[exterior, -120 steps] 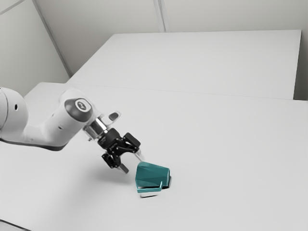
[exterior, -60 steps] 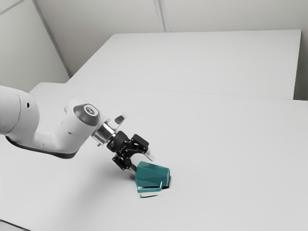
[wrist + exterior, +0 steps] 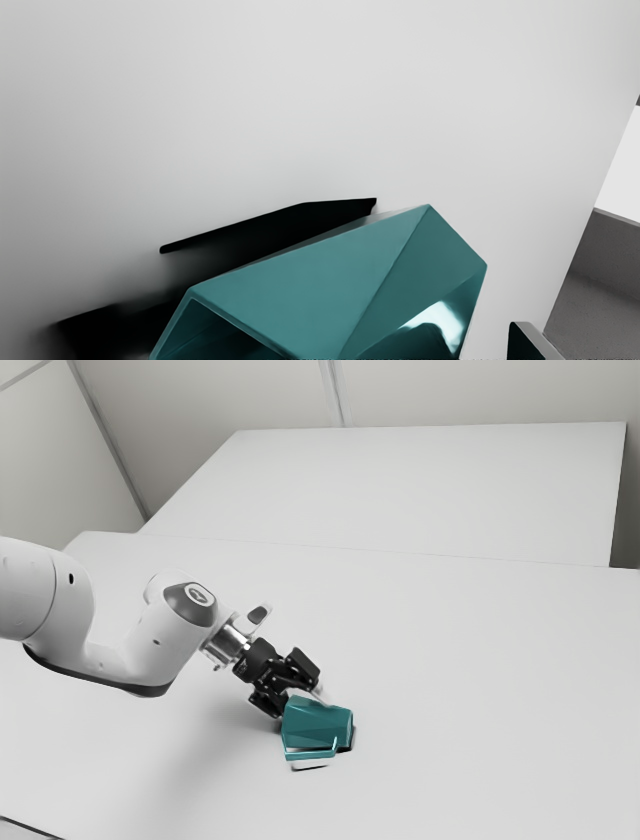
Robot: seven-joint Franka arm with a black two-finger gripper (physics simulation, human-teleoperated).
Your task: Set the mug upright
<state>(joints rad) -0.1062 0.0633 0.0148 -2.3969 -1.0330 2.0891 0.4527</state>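
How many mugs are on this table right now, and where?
1. The teal mug lies on its side on the table, right at the open hand. I see no other, though the arm could be hiding one.

Stretches wide and smooth as a pale table (image 3: 480,680), with a straight edge in the wrist view. Bears a teal, faceted mug (image 3: 320,724), tipped over on its side. Opens, at the mug's mouth (image 3: 215,332), toward the exterior view's left. Juts out as a handle (image 3: 311,755) along the side nearer the exterior camera. Darkens beside the mug into a black shadow (image 3: 265,232) on the table.
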